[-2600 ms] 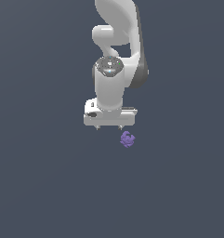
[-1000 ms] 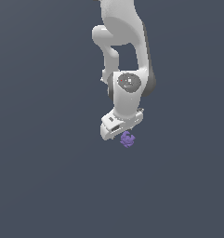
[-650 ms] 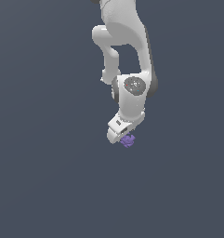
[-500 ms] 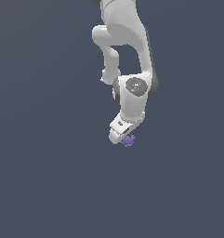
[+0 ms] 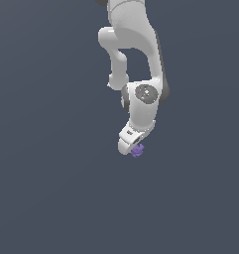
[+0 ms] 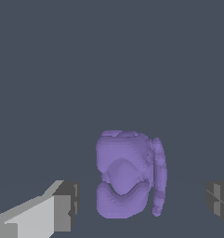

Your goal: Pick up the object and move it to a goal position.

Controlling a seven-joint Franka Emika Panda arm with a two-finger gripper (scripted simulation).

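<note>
We see the white, smooth-shelled robot arm [image 5: 136,59] reaching down over a plain dark grey-blue floor [image 5: 41,188], with its white gripper [image 5: 132,147] low and tilted toward the exterior view's left. Right at the gripper's tip sits the small purple lumpy object with knobbly matte lobes [image 5: 137,150], showing just past the white housing on the exterior view's right.

In the wrist view we find that same purple lumpy object [image 6: 129,174] lying between the two grey-padded fingertips [image 6: 67,207]. One fingertip stands clear on one side and the other clear on the opposite side, with floor visible in both gaps. So we read the jaws as spread wide and bracketing the object, not touching it. It rests on the floor, clearly closer to the left pad.

Set against the oldest exterior picture, the change is plain to us. There the gripper hung level and well above the object, which lay apart, below it and toward the exterior view's right. A second ago the wrist had swung over and tipped, and the gripper had dropped to just above the object. In the last half second we notice almost no difference: the arm's pose and the gripper's tilt look the same, and the object has kept its spot on the floor throughout.
</note>
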